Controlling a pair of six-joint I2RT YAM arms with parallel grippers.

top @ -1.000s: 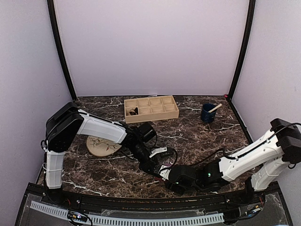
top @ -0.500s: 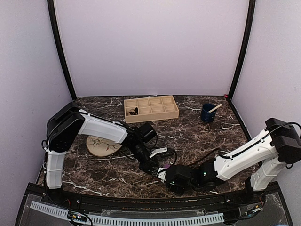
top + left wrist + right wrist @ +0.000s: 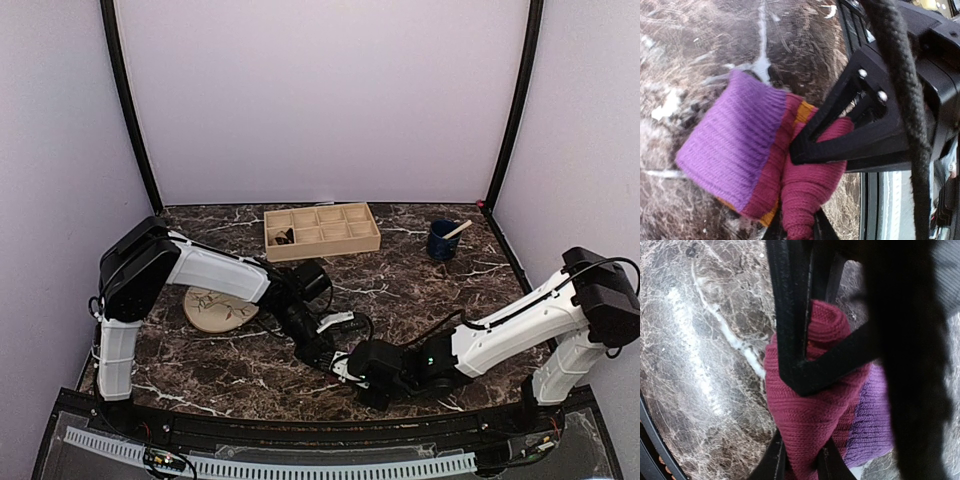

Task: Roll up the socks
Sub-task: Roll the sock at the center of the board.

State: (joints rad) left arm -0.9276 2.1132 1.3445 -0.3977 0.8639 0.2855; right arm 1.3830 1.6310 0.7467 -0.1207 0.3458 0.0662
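Two grippers on one item: left gripper (image 3: 796,231) and right gripper (image 3: 801,460) each look clamped on the bunched magenta end of the magenta-and-purple ribbed knit sock with orange stripes (image 3: 735,145). It lies near the front centre of the dark marble table (image 3: 420,290). To roll well, I'd hold the fabric taut and turn the magenta end toward the purple cuff in tight turns, without dragging.

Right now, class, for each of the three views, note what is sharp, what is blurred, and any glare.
Top external: soft even light, marble table crisp, no obvious glare. Left wrist: ribbing of the magenta-purple sock sharp, marble behind smeared. Right wrist: sock knit clear, right edge lost in dark blur.
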